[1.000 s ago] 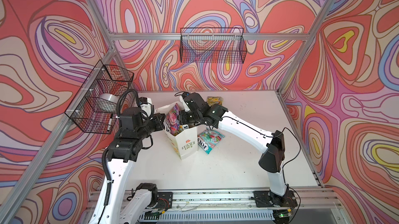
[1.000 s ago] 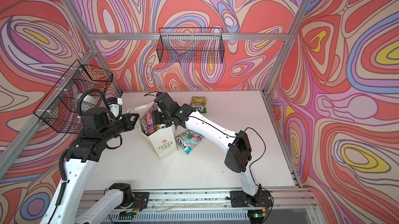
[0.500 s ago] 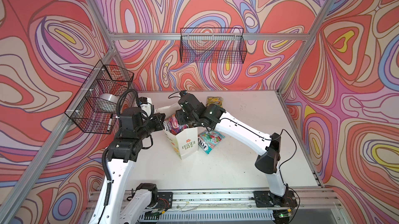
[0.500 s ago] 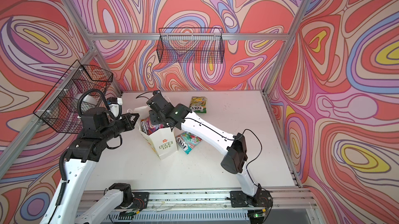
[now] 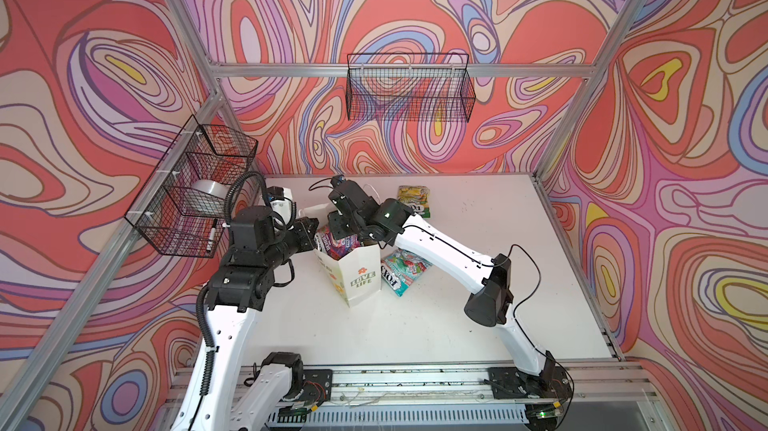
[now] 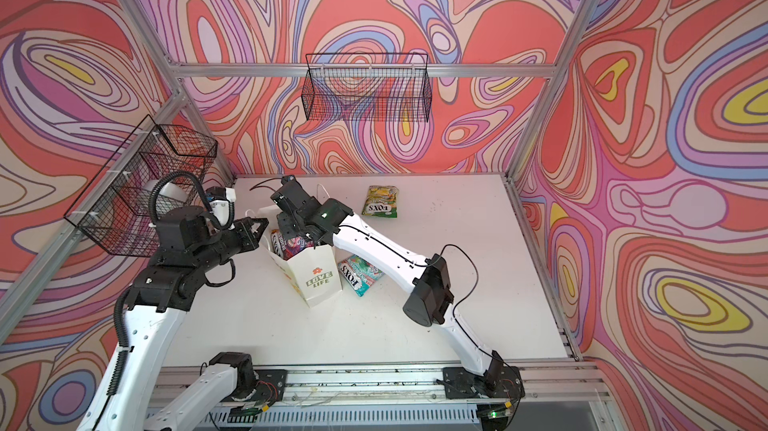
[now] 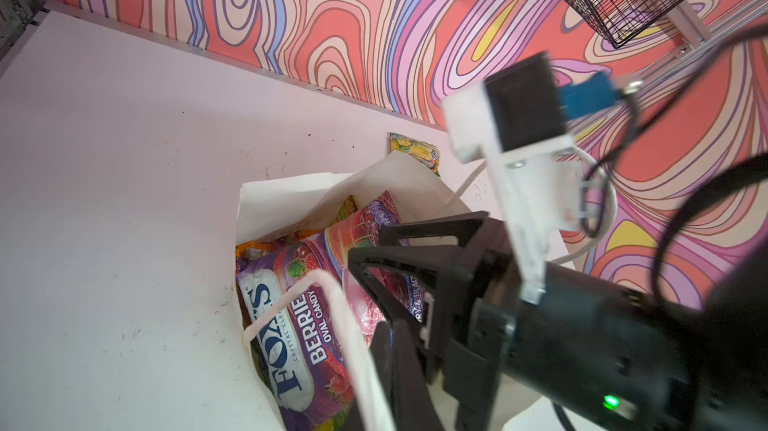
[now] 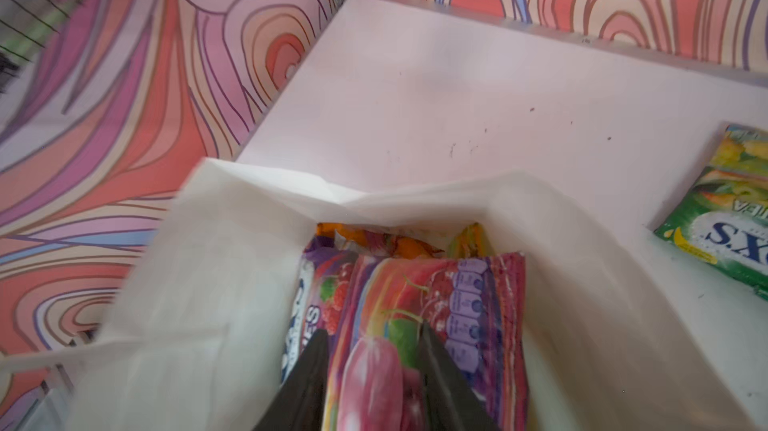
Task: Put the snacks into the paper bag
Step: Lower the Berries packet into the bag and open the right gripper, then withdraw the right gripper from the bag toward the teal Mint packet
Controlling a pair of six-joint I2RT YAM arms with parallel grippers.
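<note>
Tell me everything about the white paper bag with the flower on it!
The white paper bag stands upright on the white table, mouth open, with white cord handles, an orange flower and green "LOVE LIFE" print. Glossy purple and orange snack packets sit inside it. The left gripper pinches one of its handles; the right gripper reaches inside. A teal packet lies beside it.

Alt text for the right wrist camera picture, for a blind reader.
The right gripper, jaws apart, sits over a pink and purple snack packet in the open white paper bag, among other packets. A green packet lies on the table nearby.
</note>
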